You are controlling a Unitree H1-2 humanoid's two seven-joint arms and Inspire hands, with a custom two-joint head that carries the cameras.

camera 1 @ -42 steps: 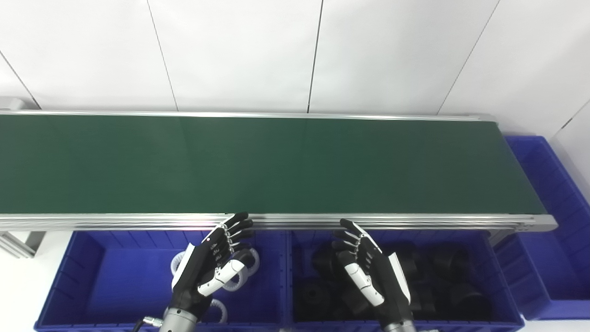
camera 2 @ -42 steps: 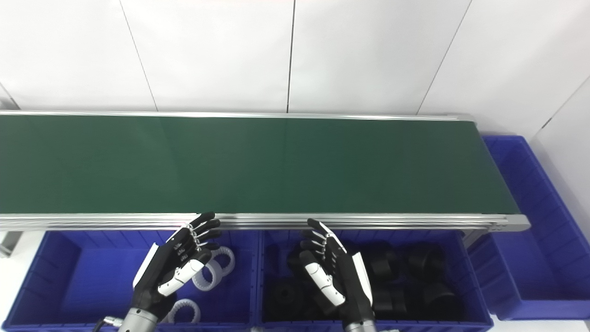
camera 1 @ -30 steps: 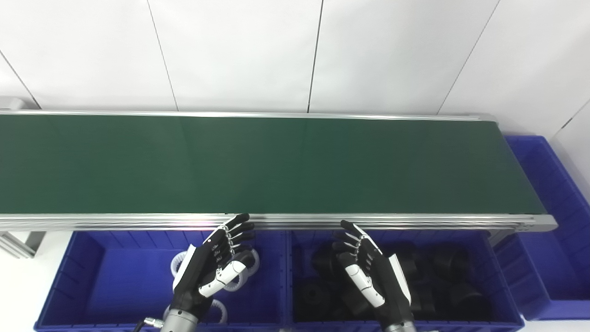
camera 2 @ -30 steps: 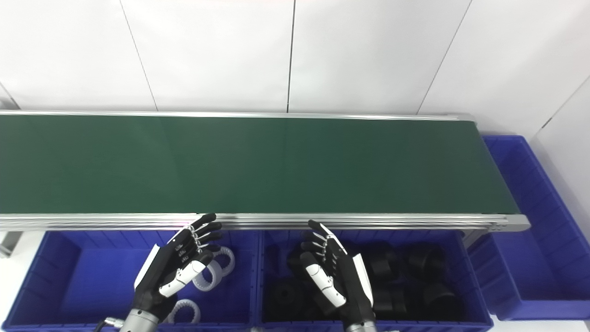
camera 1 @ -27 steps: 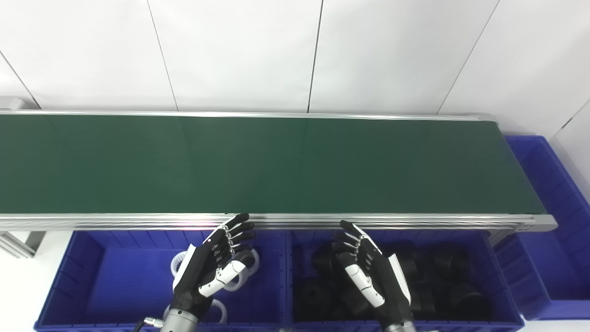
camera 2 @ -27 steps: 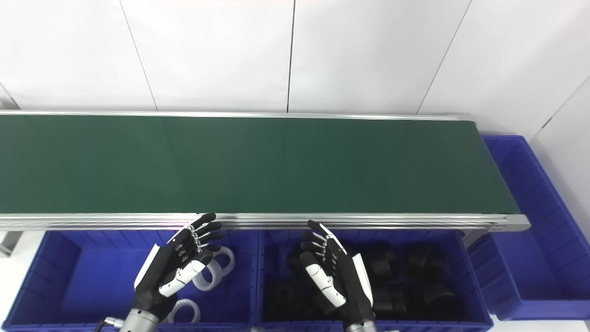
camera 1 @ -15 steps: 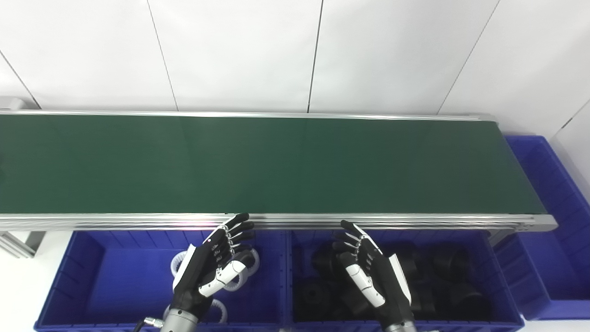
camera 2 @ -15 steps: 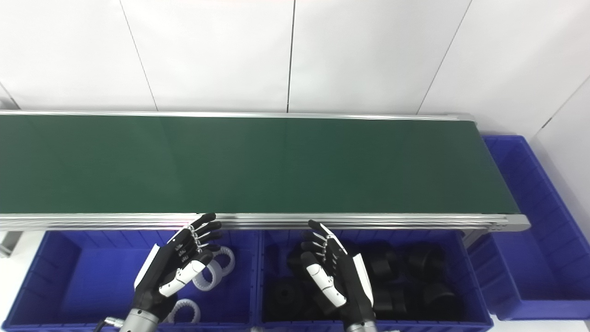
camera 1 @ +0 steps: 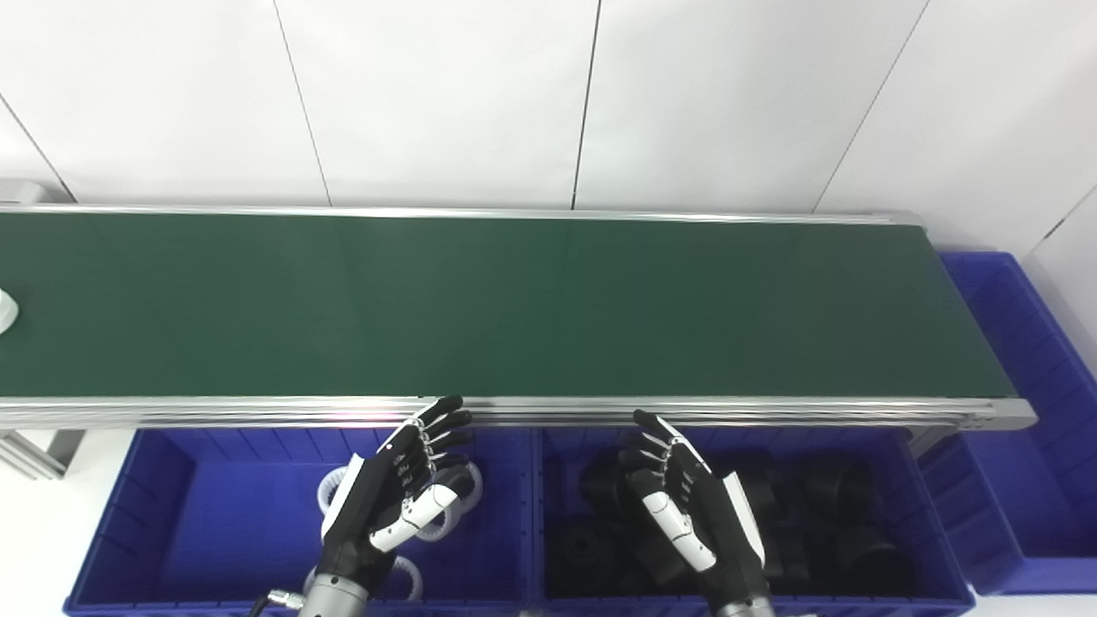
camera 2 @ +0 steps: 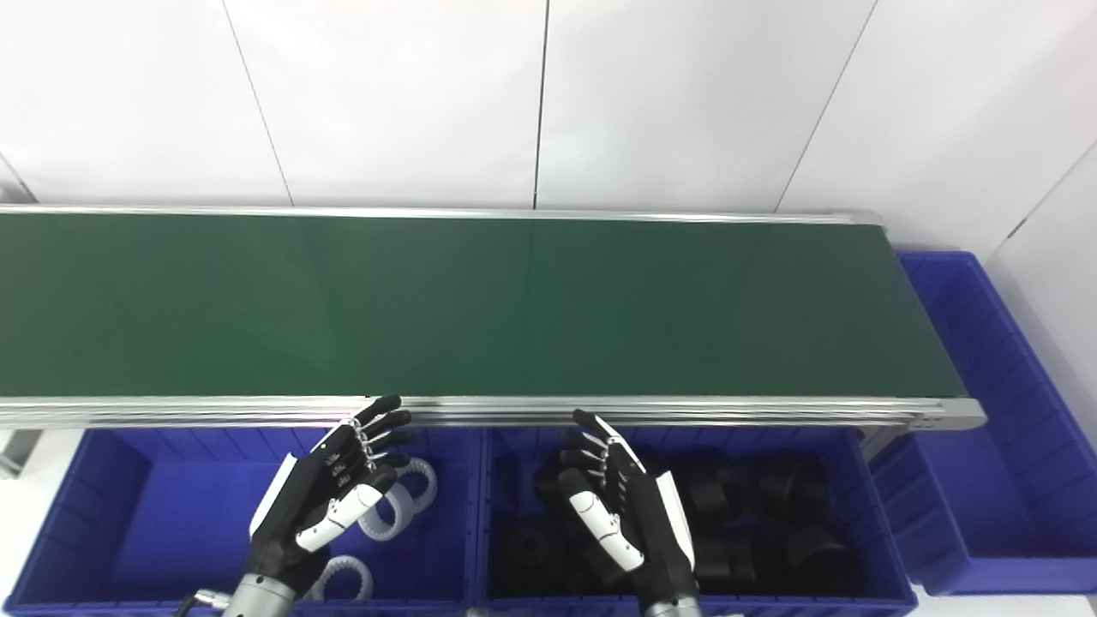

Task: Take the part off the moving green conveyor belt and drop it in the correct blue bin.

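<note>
Both hands are released, fingers apart and holding nothing: the left hand [camera 1: 390,493] hovers over the left blue bin [camera 1: 171,506] with white rings [camera 2: 403,497], the right hand [camera 1: 694,506] over the middle blue bin [camera 1: 930,523] with black parts [camera 2: 793,480]. Just beyond them runs the green conveyor belt [camera 1: 531,304] between metal rails, under a white panelled wall [camera 1: 446,94]. One white part [camera 1: 5,310] lies at the belt's far left edge, well apart from both hands. Another blue bin [camera 1: 1020,360] stands at the belt's right end.
</note>
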